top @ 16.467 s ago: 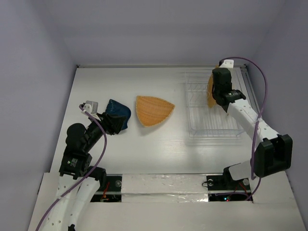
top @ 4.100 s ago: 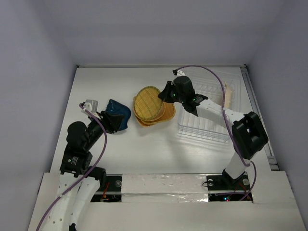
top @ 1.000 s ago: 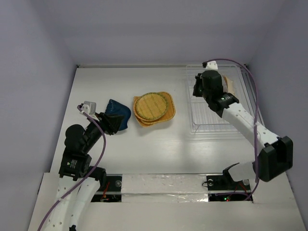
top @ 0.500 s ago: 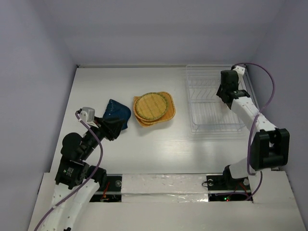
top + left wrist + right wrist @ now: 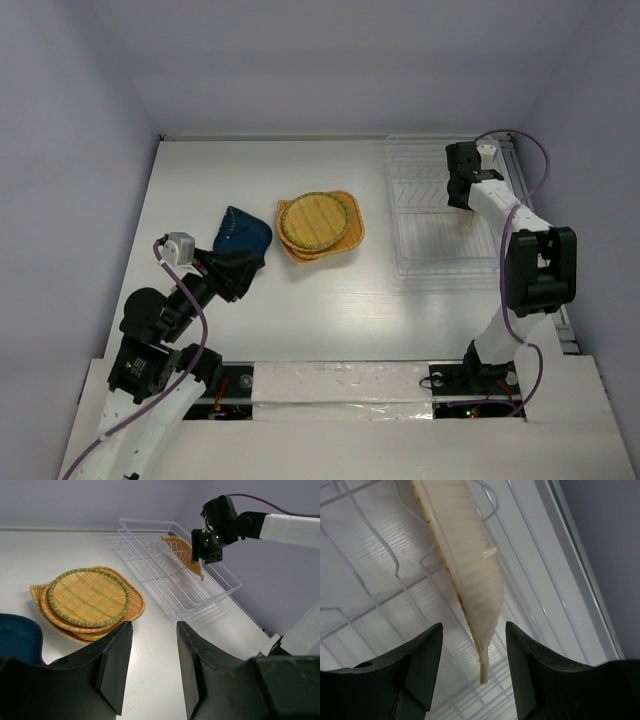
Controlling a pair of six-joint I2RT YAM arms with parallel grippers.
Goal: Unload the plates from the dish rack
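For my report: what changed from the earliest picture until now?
Two more plates went from the rack onto the stack. The right pincer returned, open around the last plate there. The left pincer drew back from the blue plate, which stayed.

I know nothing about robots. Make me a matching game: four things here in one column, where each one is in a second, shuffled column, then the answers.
Things
1. dark blue plate
2. stack of woven plates
3. lone woven plate
4. right end effector

Places
A. standing on edge in the dish rack
B. over the rack, open, one finger on each side of the standing plate
C. flat on the table, left of the rack
D. on the table, left of the stack

Pairs: 1-D, 2-C, 3-A, 4-B
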